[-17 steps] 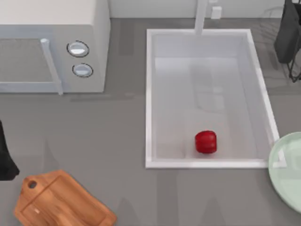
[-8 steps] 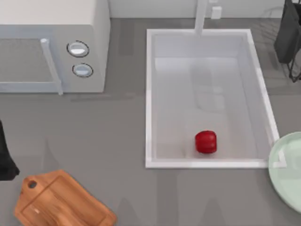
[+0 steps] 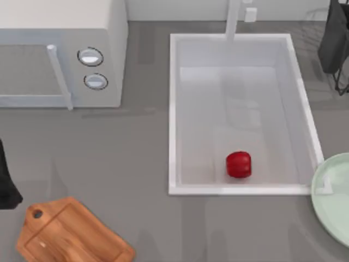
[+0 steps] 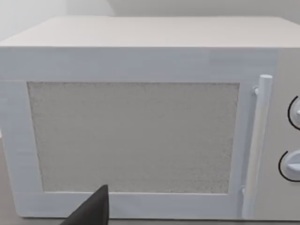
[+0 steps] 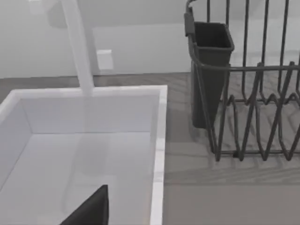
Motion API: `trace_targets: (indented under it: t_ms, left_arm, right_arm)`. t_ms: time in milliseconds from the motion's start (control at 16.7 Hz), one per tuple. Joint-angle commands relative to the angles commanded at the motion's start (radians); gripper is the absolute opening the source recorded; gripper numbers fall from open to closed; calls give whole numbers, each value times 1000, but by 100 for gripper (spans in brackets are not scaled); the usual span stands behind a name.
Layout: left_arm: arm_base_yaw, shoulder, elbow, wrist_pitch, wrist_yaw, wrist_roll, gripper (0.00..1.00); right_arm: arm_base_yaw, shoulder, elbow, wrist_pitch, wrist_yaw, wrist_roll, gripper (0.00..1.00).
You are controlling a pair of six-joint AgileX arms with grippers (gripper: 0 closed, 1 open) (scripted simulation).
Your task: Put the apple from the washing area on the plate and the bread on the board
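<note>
Red and glossy, the small rounded apple (image 3: pixel 239 165) lies inside the large white rectangular sink basin (image 3: pixel 173 114), near its front wall. The pale mint-green round plate (image 3: pixel 331 196) sits at the table's right edge; the orange-brown wooden cutting board (image 3: pixel 71 234) lies front left. The left arm (image 3: pixel 6 180) waits at the left edge, facing the white microwave (image 4: pixel 140 117), and I cannot tell either claw's state.

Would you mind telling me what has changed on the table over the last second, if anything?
No object on the table has visibly changed. The apple lies where it was, at the sink basin's near end; the plate at the right edge and the cutting board at the lower left have not shifted, and only the right arm has begun to move.
</note>
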Motion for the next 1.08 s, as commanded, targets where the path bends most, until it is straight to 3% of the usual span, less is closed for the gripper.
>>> trace_targets:
  t_ms: [780, 1080]
  left_arm:
    - [0, 0, 0, 0, 0, 0, 100]
    - [0, 0, 0, 0, 0, 0, 100]
  right_arm:
    - [287, 1325, 1036, -661, 2, 298, 100]
    - [371, 1734, 1341, -855, 2, 386, 100]
